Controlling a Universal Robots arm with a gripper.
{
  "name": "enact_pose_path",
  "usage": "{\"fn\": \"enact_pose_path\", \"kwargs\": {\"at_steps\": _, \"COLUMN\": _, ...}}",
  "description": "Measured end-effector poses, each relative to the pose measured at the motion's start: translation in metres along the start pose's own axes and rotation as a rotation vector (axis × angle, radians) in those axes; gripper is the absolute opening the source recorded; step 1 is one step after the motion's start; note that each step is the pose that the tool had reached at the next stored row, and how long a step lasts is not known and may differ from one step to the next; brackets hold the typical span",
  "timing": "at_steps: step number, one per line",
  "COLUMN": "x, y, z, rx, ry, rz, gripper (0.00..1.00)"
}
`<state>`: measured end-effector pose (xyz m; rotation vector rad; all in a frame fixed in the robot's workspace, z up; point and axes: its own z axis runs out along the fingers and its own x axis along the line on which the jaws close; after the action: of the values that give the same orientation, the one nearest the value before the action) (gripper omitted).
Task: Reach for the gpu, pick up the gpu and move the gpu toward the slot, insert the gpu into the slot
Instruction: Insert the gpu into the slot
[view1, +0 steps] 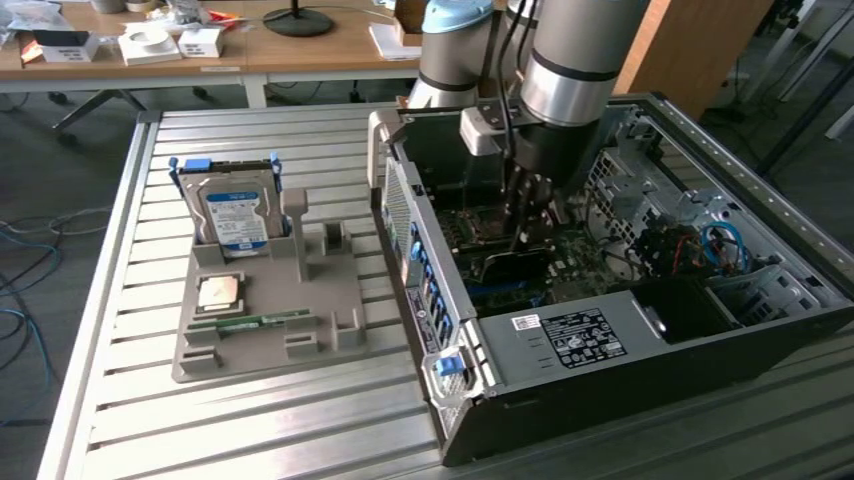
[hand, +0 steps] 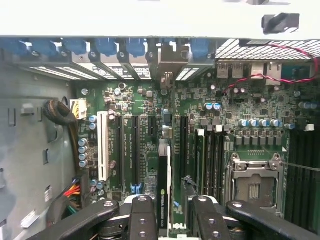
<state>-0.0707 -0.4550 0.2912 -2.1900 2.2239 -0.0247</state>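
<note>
The gpu (hand: 162, 187) stands on edge on the green motherboard (hand: 150, 100) inside the computer case. It looks like a thin dark card with a small green label, and its silver end bracket (hand: 170, 62) sits against the case's rear wall. It lies parallel to the long black slots (hand: 135, 150) beside it and hides the slot beneath it. My gripper (hand: 172, 217) straddles the card, open: bare board shows between the card and one black finger (hand: 205, 217). In the exterior view the gripper (view1: 527, 210) hangs just above the dark gpu (view1: 514, 265).
The open case (view1: 561, 340) has walls all round the gripper, with a silver CPU socket (hand: 252, 182) and cable bundles (hand: 62, 112) near the card. Outside the case, a grey holder tray (view1: 267, 310) carries a blue-labelled hard drive (view1: 238, 215), a CPU chip (view1: 220, 292) and a memory stick (view1: 254, 322).
</note>
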Motion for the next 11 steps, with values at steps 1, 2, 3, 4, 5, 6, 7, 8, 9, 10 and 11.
{"fn": "enact_pose_path", "kwargs": {"at_steps": 1, "x": 0.0, "y": -0.0001, "z": -0.0023, "rx": 0.0, "ry": -0.0001, "rz": 0.0, "gripper": 0.34}}
{"fn": "enact_pose_path", "kwargs": {"at_steps": 2, "x": 0.0, "y": -0.0002, "z": -0.0047, "rx": -0.0001, "ry": 0.0, "rz": 0.0, "gripper": 0.34}}
{"fn": "enact_pose_path", "kwargs": {"at_steps": 3, "x": 0.0, "y": -0.0003, "z": -0.0068, "rx": -0.0001, "ry": 0.0, "rz": 0.0, "gripper": 0.34}}
{"fn": "enact_pose_path", "kwargs": {"at_steps": 4, "x": 0.0, "y": -0.0004, "z": -0.0087, "rx": -0.0001, "ry": 0.0, "rz": 0.0, "gripper": 0.34}}
{"fn": "enact_pose_path", "kwargs": {"at_steps": 5, "x": 0.0, "y": -0.0005, "z": -0.0105, "rx": -0.0001, "ry": 0.0, "rz": 0.0, "gripper": 0.34}}
{"fn": "enact_pose_path", "kwargs": {"at_steps": 6, "x": 0.0, "y": -0.0005, "z": -0.0122, "rx": -0.0002, "ry": 0.0, "rz": 0.0, "gripper": 0.34}}
{"fn": "enact_pose_path", "kwargs": {"at_steps": 7, "x": 0.0, "y": -0.0006, "z": -0.0139, "rx": -0.0002, "ry": 0.0001, "rz": 0.0, "gripper": 0.34}}
{"fn": "enact_pose_path", "kwargs": {"at_steps": 8, "x": 0.0, "y": -0.0007, "z": -0.0154, "rx": -0.0002, "ry": 0.0, "rz": 0.0, "gripper": 0.34}}
{"fn": "enact_pose_path", "kwargs": {"at_steps": 9, "x": 0.0, "y": -0.0008, "z": -0.0167, "rx": -0.0002, "ry": 0.0, "rz": 0.0, "gripper": 0.34}}
{"fn": "enact_pose_path", "kwargs": {"at_steps": 10, "x": 0.0, "y": -0.0008, "z": -0.018, "rx": -0.0003, "ry": 0.0001, "rz": 0.0, "gripper": 0.34}}
{"fn": "enact_pose_path", "kwargs": {"at_steps": 11, "x": 0.0, "y": -0.0009, "z": -0.0192, "rx": -0.0003, "ry": 0.0, "rz": 0.0, "gripper": 0.34}}
